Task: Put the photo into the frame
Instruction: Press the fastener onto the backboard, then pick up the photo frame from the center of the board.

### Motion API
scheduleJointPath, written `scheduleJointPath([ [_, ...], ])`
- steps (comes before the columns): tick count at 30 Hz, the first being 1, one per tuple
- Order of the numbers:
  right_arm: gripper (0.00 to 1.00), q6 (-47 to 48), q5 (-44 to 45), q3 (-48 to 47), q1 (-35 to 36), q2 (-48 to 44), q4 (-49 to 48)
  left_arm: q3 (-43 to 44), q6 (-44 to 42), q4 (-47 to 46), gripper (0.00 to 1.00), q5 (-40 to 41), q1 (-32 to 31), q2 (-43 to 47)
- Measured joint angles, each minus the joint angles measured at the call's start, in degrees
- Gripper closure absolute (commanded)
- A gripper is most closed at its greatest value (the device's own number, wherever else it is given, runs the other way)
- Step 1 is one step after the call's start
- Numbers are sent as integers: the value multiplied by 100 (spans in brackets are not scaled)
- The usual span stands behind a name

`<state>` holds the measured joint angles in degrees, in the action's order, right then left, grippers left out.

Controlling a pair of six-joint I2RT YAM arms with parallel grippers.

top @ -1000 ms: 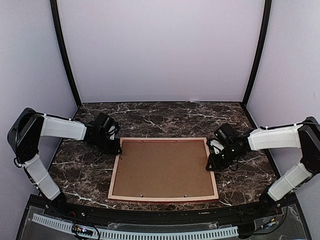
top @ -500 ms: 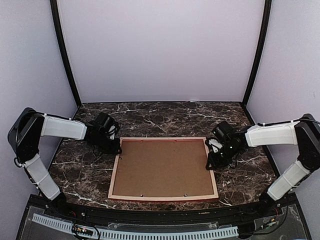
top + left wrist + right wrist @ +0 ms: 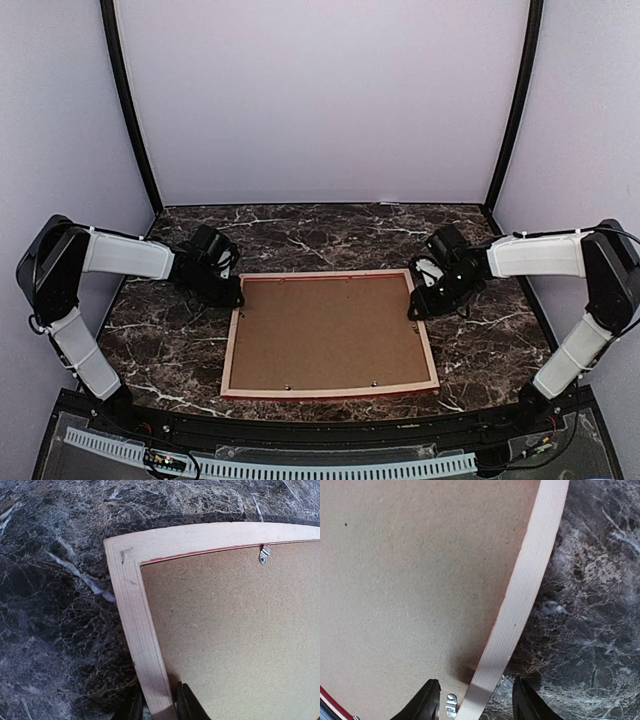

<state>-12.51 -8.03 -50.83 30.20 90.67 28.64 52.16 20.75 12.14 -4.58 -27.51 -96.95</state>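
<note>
The frame (image 3: 231,345) lies face down on the marble table, its pale wood back up, with the brown backing board (image 3: 330,333) filling it. The photo is hidden. My left gripper (image 3: 236,297) is shut on the frame's left rail (image 3: 131,605) near the far left corner, one finger outside the rail and one on the board side (image 3: 158,702). My right gripper (image 3: 415,310) stands open astride the right rail (image 3: 525,595) near the far right corner. Its fingers (image 3: 427,697) stand clear of the rail on both sides.
A small metal turn clip (image 3: 263,554) sits on the far rail and another (image 3: 451,702) by the right rail. Dark marble tabletop (image 3: 330,235) surrounds the frame. Grey walls and two black posts (image 3: 130,110) close in the back and sides.
My right gripper has opened and slid a little farther along the right rail. The frame has turned slightly, its far right corner moving back. The left arm has held still.
</note>
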Motion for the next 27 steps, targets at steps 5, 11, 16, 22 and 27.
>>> scheduleJointPath([
  [5,39,-144,76,-83,-24,-22,-81,-4,26,-15,75,44,0,0],
  [11,32,-529,55,262,-24,-649,-181,-42,68,-105,67,98,0,-2],
  [16,32,-940,59,835,24,-1357,-190,-68,92,-177,58,164,0,-2],
  [22,39,-1574,87,1567,262,-2046,-216,-79,92,-192,40,254,0,-2],
  [27,44,-2037,81,1958,634,-2232,-306,-79,44,-170,26,350,0,7],
])
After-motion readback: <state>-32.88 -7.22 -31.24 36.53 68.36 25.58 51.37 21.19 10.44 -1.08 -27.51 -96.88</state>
